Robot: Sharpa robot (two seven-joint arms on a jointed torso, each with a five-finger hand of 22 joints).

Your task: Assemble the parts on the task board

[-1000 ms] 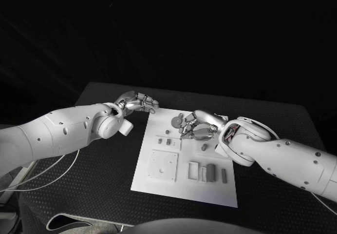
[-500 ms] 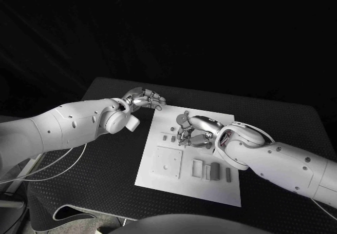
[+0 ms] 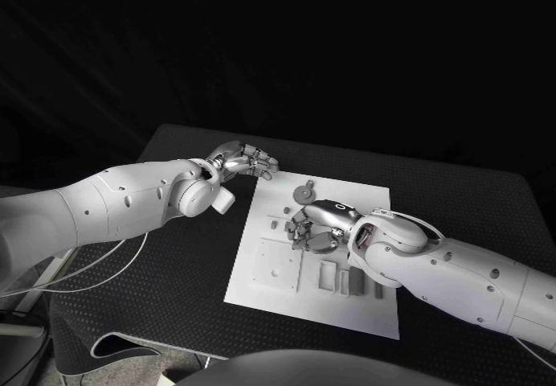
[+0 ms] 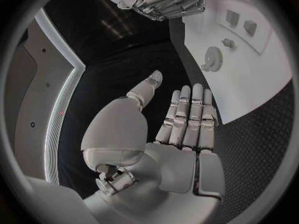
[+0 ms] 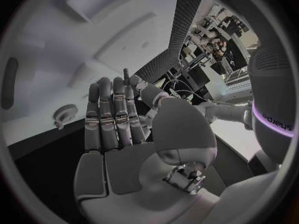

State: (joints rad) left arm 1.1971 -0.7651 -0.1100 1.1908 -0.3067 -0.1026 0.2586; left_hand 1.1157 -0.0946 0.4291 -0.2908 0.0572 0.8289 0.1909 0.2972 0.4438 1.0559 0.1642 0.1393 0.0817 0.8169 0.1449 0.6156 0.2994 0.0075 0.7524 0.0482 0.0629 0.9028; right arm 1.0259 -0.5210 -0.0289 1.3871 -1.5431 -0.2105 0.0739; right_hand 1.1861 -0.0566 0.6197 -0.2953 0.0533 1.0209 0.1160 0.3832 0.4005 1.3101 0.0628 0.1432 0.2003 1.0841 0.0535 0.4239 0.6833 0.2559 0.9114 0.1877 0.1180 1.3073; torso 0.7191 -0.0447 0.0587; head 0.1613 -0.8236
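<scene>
The white task board [image 3: 261,285] lies in the middle of the black table. On it are a grey gear [image 3: 304,194], small grey pieces [image 3: 275,226] and upright grey blocks [image 3: 349,282]. My right hand [image 3: 314,227] hovers over the board's middle. In the right wrist view its fingers [image 5: 112,114] are straight and its thumb lies against the nearest finger, holding nothing. My left hand [image 3: 246,160] hangs by the board's far left corner. It is flat and holds nothing [image 4: 184,134], with the gear [image 4: 212,60] beyond its fingertips.
A square recessed plate [image 3: 278,269] sits at the board's near left. Black table surface [image 3: 173,265] lies bare to the left of the board and to the right [image 3: 464,209]. My white forearms cross both sides of the table.
The head camera has shifted. My right hand has moved from the gear's side toward the near middle of the board. My left hand stays by the far left corner.
</scene>
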